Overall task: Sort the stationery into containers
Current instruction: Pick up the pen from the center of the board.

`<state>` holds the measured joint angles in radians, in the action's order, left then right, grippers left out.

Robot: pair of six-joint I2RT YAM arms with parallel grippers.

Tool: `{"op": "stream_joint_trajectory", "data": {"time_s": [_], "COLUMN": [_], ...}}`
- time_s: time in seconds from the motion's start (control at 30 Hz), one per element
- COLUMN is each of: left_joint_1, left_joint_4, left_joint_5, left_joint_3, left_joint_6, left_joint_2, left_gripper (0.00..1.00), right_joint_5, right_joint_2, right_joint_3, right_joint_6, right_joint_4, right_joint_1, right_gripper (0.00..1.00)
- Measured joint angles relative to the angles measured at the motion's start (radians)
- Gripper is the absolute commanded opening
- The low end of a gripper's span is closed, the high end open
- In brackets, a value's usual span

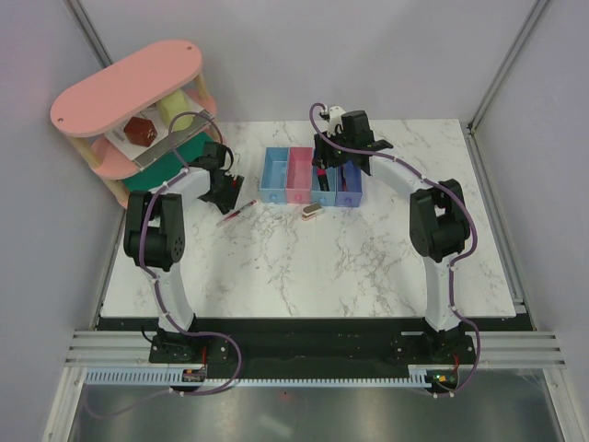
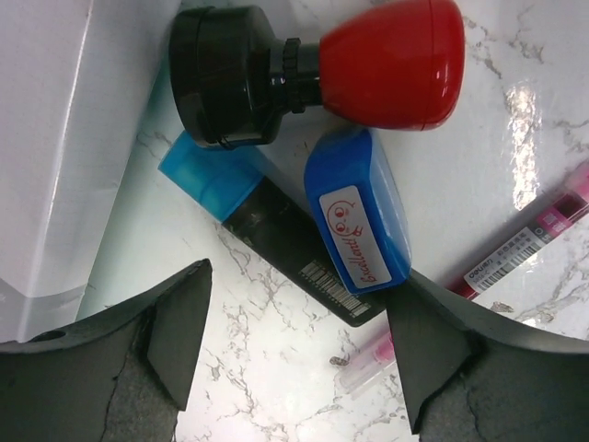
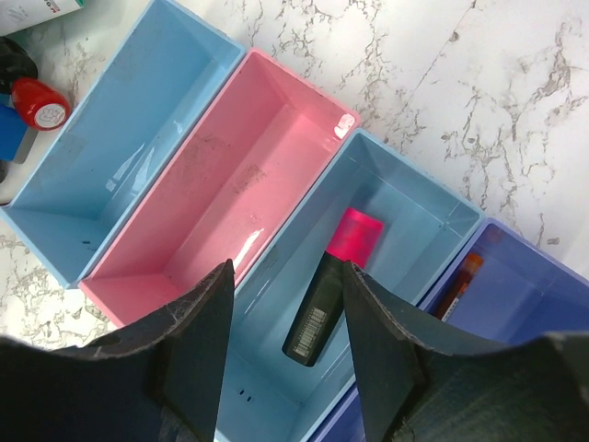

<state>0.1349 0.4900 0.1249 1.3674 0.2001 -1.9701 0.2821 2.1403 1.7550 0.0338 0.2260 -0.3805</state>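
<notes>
At the left of the top view, the left arm is folded at the elbow and its wrist pitches down onto a cluster of stationery on the white marble tabletop (image 1: 304,276). In its wrist view the left gripper (image 2: 302,322) is spread wide and empty. The jaws stand either side of the lower end of a black marker with a translucent blue cap (image 2: 241,198). A blue rectangular stamp (image 2: 359,221) lies across that marker. A round black stamp with a red knob (image 2: 313,69) sits along the top edge, and a thin pink-red pen (image 2: 525,244) runs off to the right.

The pick looks awkward. The jaws should centre on one item only, probably the blue stamp on top, so they don't drag the marker or pen along.

Right of centre, the right arm reaches forward, wrist down, over four plastic bins: light blue (image 3: 120,157), pink (image 3: 230,184), light blue (image 3: 405,212) and violet-blue (image 3: 525,304). The right gripper (image 3: 285,313) is released. A black marker with a pink cap (image 3: 324,295) lies in the third bin below it. A beige-grey block (image 1: 311,212) waits in front of the bins.
</notes>
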Motion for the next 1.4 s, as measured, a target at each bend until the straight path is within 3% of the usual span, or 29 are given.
{"op": "stream_joint_trajectory", "data": {"time_s": [0.43,0.8,1.3,1.4], "left_joint_1": [0.000,-0.018,-0.038,-0.038], "left_joint_4": [-0.077,-0.140,-0.214,-0.227], "left_joint_5": [0.028,0.073,0.081,0.079], "left_joint_3": [-0.065,-0.163,-0.295,-0.306], "left_joint_6": [0.034,0.067,0.094,0.102], "left_joint_2": [0.018,0.093,0.179,0.184], "left_gripper": [0.42,0.02,0.03,0.19], "right_joint_5": [0.023,0.040,0.053,0.053], "right_joint_2": [-0.079,-0.196,-0.250,-0.251], "right_joint_3": [-0.001,-0.069,-0.087,-0.087], "right_joint_6": [-0.002,-0.013,-0.016,-0.016], "right_joint_4": [0.039,0.058,0.089,0.089], "right_joint_1": [-0.002,-0.002,-0.001,-0.001], "right_gripper": [0.59,0.59,0.60,0.60]}}
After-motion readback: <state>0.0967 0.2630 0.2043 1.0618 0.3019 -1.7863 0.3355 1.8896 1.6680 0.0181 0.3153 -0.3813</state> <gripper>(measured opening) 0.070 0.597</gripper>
